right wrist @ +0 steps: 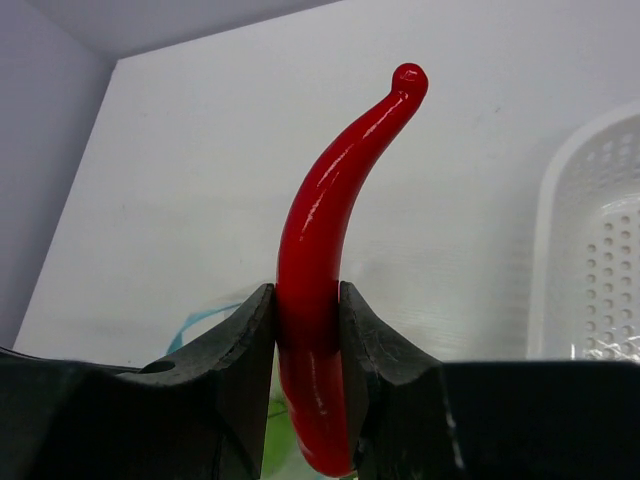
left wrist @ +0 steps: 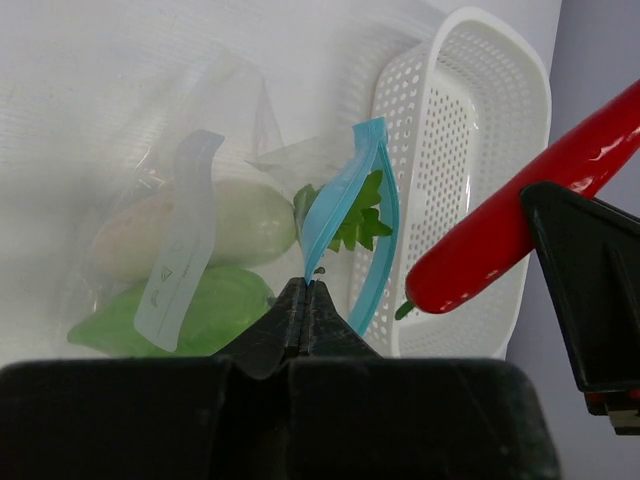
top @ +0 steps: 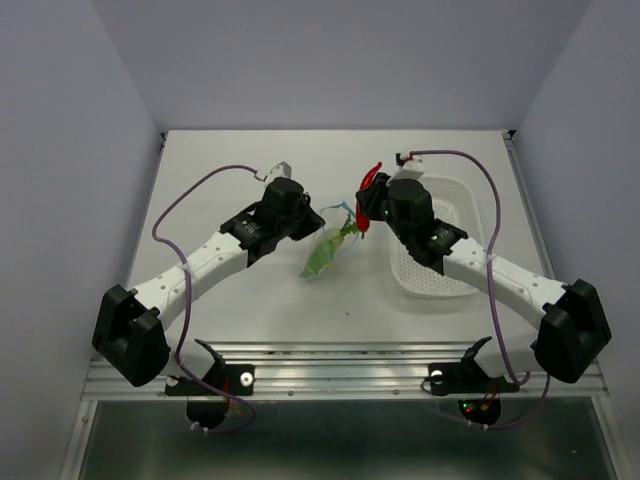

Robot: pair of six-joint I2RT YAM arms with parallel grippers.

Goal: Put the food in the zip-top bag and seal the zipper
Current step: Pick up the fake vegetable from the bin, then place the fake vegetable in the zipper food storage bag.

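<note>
Left tool (left wrist: 308, 298) pressed shut on the blue zipper (left wrist: 335, 195) of a thin, floppy clear bag (left wrist: 245, 120); radish (left wrist: 235, 222) and green pod (left wrist: 215, 300) sit inside, just ahead of it. Right tool (right wrist: 308, 310) pinches a stiff, glossy, probably slippery chili (right wrist: 325, 190) mid-length, beside the bag's mouth.

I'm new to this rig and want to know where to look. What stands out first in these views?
The glossy red chili grabs the eye, clamped in the right gripper near the table's middle, beside the white basket. Next is the clear bag, its blue zipper pinched by the shut left gripper, with the white radish and green pod already inside.
</note>
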